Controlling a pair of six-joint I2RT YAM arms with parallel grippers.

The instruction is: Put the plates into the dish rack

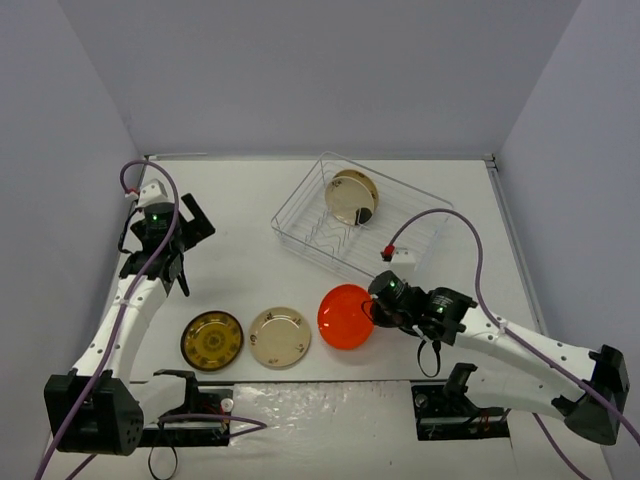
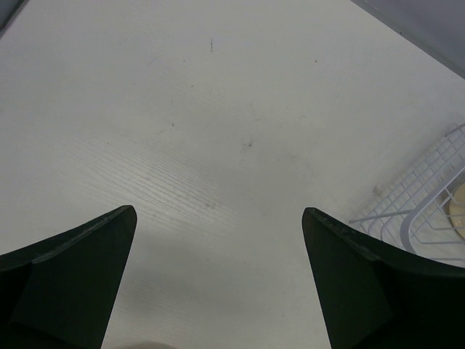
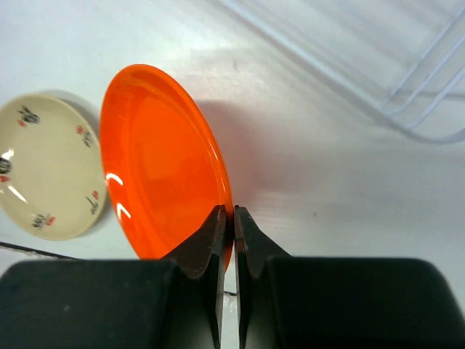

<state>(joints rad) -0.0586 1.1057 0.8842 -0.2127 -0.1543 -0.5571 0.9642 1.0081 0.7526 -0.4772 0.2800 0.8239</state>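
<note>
The right gripper [image 3: 232, 240] has its jaws pressed nearly together on the near rim of the orange-red plate [image 3: 160, 167], which tilts up on edge away from them. Just past that plate's far side lies a cream plate with brown motifs [image 3: 43, 167], flat on the table [image 3: 305, 174], with the dark brown plate [image 1: 212, 340] beyond it again. Ahead of the jaws and to the other side waits the dish rack [image 3: 429, 109], where a cream plate with a dark patch [image 1: 352, 197] stands upright. The pinch looks thin, so the plate may swing. The lift probably wants to be slow, the plate kept on edge, lined up with a free slot and lowered between the prongs before release. The left gripper [image 2: 218, 212] hangs wide open over bare table, well clear.
</note>
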